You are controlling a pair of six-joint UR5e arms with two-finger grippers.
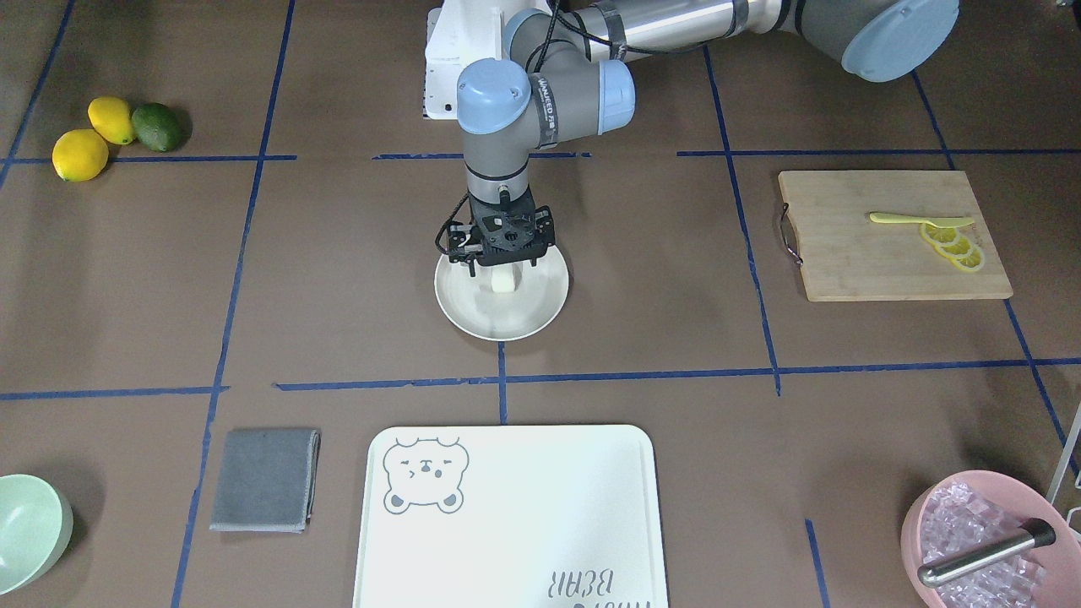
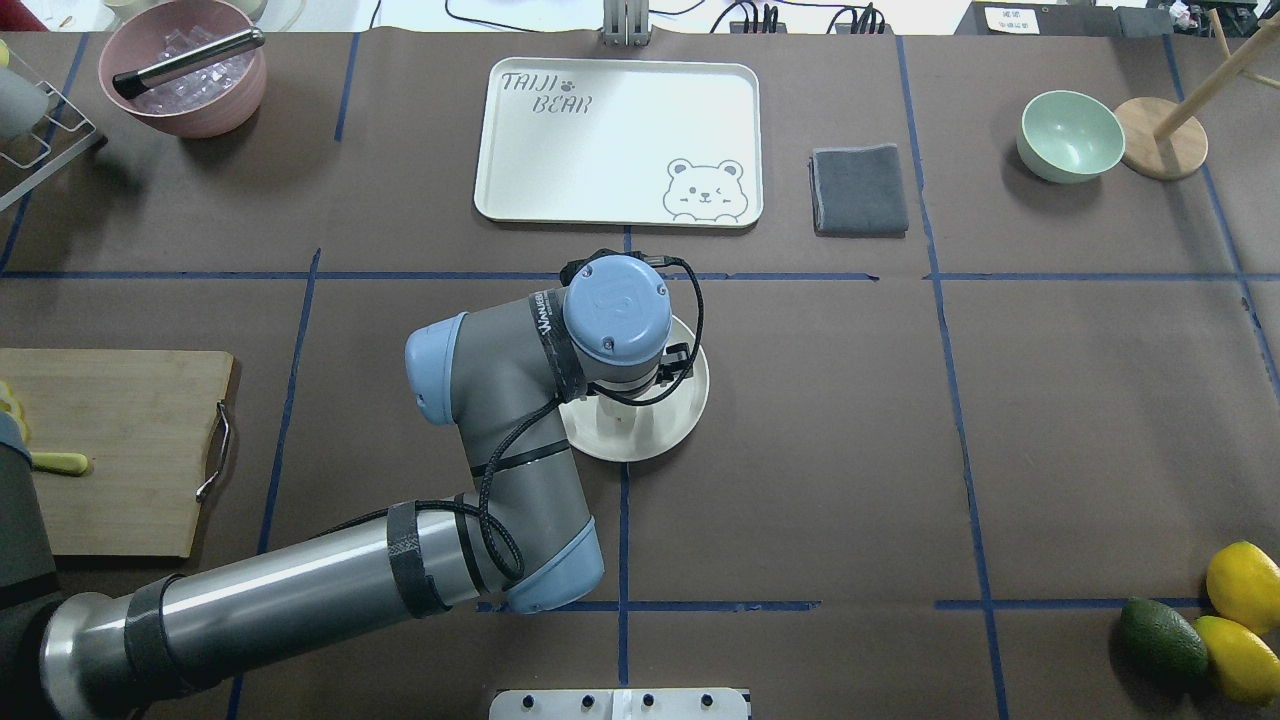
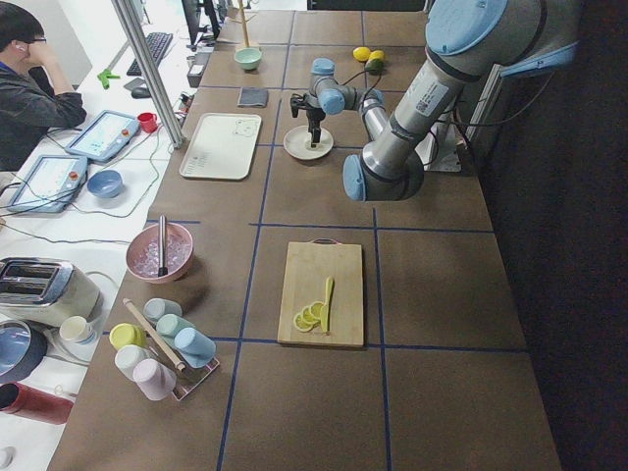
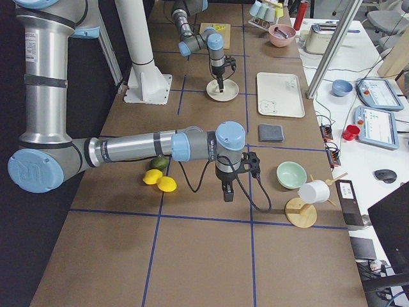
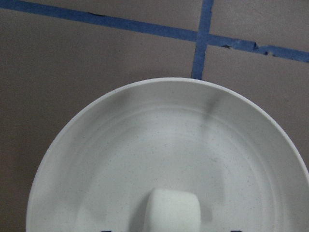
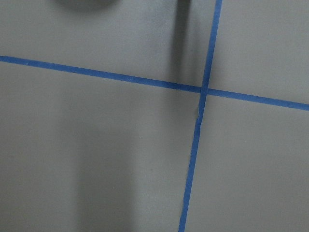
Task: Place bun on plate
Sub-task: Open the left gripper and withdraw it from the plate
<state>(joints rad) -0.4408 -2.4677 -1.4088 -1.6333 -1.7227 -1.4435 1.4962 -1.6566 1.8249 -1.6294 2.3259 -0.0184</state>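
Note:
The round cream plate (image 1: 507,325) lies mid-table, and the small white bun (image 1: 504,280) rests on it toward its robot side. My left gripper (image 1: 502,263) points straight down over the plate, open, with its fingers standing wider than the bun on either side. In the left wrist view the bun (image 5: 173,210) sits low in the middle of the plate (image 5: 120,145). From overhead the left wrist covers the bun and part of the plate (image 2: 660,430). My right gripper (image 4: 227,192) shows only in the exterior right view, above bare table beside the lemons; whether it is open or shut I cannot tell.
A bear-print tray (image 1: 507,507), a grey cloth (image 1: 266,480) and a green bowl (image 1: 29,528) lie along the operators' edge. A pink bowl of ice (image 1: 984,540) sits at one corner. A cutting board (image 1: 844,253) carries lemon slices. Two lemons and an avocado (image 1: 156,127) lie together.

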